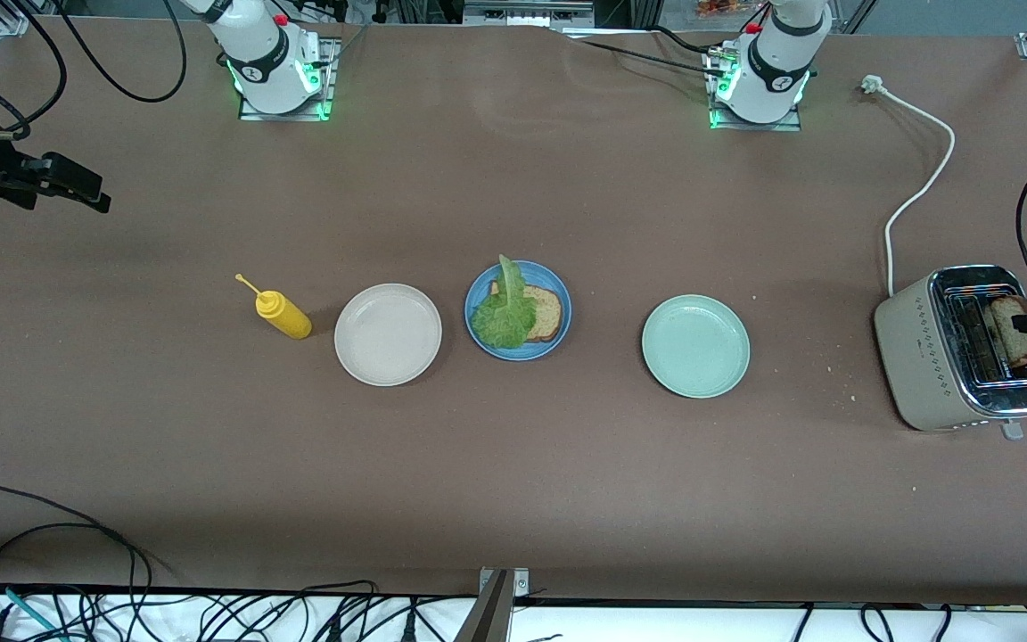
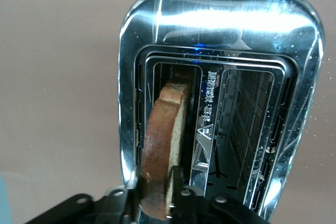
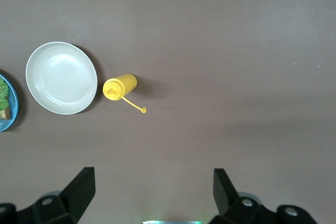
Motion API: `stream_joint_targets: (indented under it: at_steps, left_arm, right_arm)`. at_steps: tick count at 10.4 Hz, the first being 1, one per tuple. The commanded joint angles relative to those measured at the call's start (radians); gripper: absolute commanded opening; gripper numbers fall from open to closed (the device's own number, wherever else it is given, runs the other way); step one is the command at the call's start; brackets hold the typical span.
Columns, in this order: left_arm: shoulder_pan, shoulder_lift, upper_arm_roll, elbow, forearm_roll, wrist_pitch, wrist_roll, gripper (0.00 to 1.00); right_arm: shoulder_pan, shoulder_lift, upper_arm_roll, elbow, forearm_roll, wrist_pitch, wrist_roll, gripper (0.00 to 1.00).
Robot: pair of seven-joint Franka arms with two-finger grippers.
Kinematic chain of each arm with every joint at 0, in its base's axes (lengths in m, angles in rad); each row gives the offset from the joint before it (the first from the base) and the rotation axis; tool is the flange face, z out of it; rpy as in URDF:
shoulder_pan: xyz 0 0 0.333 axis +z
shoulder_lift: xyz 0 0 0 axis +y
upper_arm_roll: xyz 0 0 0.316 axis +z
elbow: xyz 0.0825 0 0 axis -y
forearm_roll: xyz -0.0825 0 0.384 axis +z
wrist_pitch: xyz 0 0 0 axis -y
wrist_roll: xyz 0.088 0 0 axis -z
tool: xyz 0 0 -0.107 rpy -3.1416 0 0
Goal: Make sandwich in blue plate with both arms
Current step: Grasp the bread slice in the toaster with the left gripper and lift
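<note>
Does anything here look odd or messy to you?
Slightly. On the blue plate, the lettuce leaf sticks up and spills past the bread slice. Crumbs dot the table near the toaster, whose plug lies loose. The left end effector pinches a second bread slice in the toaster slot.

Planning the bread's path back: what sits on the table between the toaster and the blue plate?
Only the mint-green plate sits between the toaster and the blue plate; the front view shows this.

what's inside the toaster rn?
One bread slice stands in one slot of the toaster, pinched by the left gripper. The other slot looks empty; its bottom is hidden.
</note>
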Motion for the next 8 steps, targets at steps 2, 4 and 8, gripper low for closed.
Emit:
stream_joint_targets:
  at_steps: [2,4,8]
  left_arm:
    - [0.007,0.000,-0.008,0.011,0.032,-0.007,0.017,0.00]
    - [0.010,-0.038,-0.010,0.023,0.017,-0.015,0.092,0.00]
    - [0.009,-0.211,-0.024,0.026,0.014,-0.136,0.155,0.00]
  right_arm:
    - [0.013,-0.009,0.016,-0.003,-0.007,-0.006,0.029,1.00]
    - [0.011,-0.001,0.019,0.000,-0.054,0.019,0.044,1.00]
    - [0.017,0.028,0.024,0.031,-0.065,0.003,0.044,1.00]
